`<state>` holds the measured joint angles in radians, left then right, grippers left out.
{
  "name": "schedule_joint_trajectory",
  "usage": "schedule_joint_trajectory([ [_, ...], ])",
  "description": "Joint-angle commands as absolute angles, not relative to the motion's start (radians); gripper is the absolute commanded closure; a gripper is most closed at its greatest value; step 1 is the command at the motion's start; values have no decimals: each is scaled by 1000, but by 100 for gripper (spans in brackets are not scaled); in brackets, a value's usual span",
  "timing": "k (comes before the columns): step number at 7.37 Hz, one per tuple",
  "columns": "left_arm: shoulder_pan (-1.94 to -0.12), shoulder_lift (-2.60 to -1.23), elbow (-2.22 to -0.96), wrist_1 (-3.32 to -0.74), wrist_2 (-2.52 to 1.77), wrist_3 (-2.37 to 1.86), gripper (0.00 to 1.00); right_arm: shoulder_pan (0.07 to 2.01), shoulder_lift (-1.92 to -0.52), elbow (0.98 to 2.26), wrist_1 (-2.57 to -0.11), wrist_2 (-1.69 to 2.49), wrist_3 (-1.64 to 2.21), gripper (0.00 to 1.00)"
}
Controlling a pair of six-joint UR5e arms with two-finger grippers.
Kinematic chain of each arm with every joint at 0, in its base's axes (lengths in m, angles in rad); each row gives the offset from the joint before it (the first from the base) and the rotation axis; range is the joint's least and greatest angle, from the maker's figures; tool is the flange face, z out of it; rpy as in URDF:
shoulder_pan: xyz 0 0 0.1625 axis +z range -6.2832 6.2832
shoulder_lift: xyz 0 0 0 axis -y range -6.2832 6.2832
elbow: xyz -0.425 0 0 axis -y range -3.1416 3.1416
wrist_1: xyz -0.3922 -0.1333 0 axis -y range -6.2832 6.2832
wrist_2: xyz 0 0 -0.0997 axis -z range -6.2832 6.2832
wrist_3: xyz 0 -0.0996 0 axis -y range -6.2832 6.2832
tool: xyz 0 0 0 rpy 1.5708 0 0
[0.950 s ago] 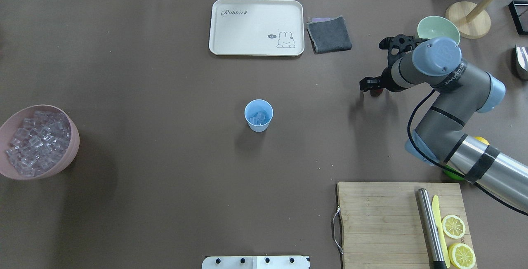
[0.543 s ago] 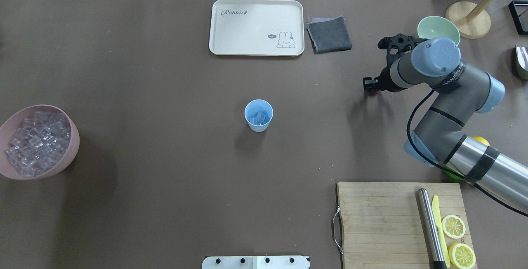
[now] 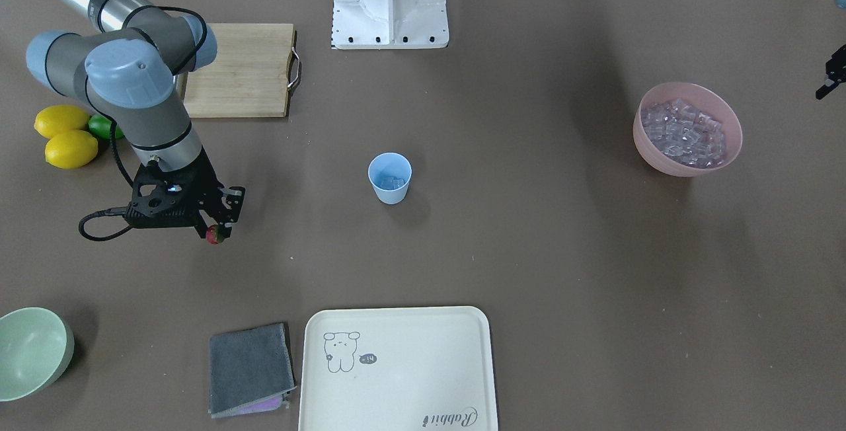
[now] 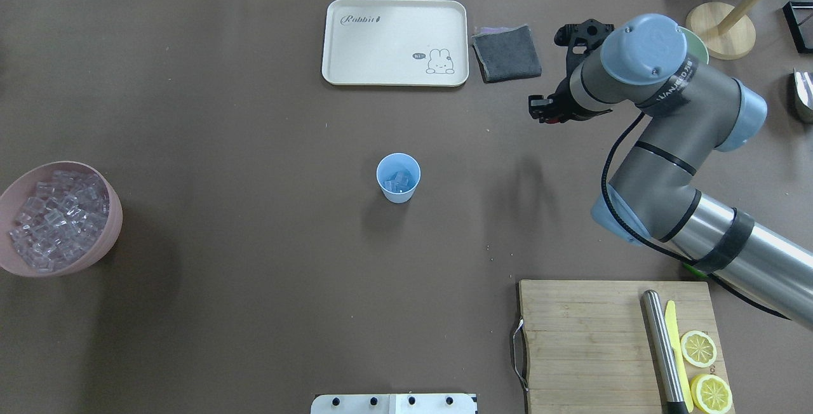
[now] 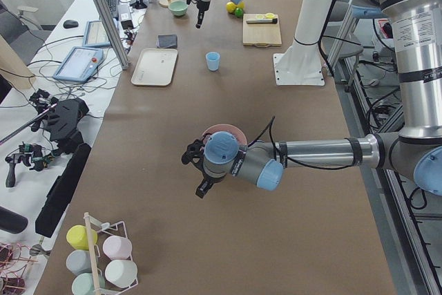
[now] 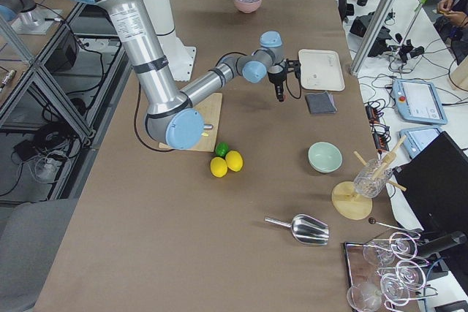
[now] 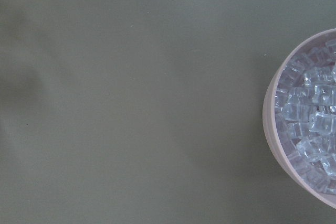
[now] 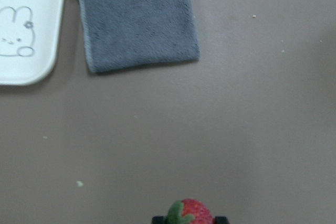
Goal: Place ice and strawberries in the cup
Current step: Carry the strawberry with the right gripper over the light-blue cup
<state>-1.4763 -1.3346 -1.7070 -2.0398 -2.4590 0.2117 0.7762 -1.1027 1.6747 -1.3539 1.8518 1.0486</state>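
Observation:
The light-blue cup [image 4: 398, 178] stands upright mid-table, also in the front view [image 3: 390, 178], with a few ice cubes [image 4: 400, 180] inside. A heap of ice [image 4: 54, 220] fills the pink bowl [image 4: 115, 223] at the left edge; the left wrist view shows it [image 7: 312, 119] at its right edge. My right gripper [image 4: 545, 112] is shut on the red strawberry [image 3: 214, 235], held above the table, far right of the cup; the strawberry shows at the bottom of the right wrist view [image 8: 190, 212]. My left gripper [image 3: 830, 79] hangs near the pink bowl; I cannot tell its state.
A cream tray [image 4: 381, 46] and a grey cloth [image 4: 507, 52] lie at the far side. A pale green bowl [image 3: 30, 352] sits behind the right arm. A cutting board [image 4: 584, 338] with a knife and lemon halves is front right, with lemons [image 3: 63, 133] and a lime nearby.
My right gripper has moved left and toward the far side with the strawberry, and looks higher above the table. The cup and pink bowl have not moved.

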Motion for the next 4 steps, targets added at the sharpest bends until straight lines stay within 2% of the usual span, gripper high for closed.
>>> schedule_joint_trajectory([
  [1, -1476, -1335, -1707, -2040, -2459, 212, 1, 720, -979, 1707, -1397, 1841, 1199, 100],
  [2, -1474, -1335, -1707, -2040, -2459, 212, 1, 660, -933, 1707, -1410, 1801, 1245, 100],
  [4, -1474, -1322, -1706, -2086, -2459, 212, 1, 528, -795, 1695, -1591, 1676, 1343, 100],
])
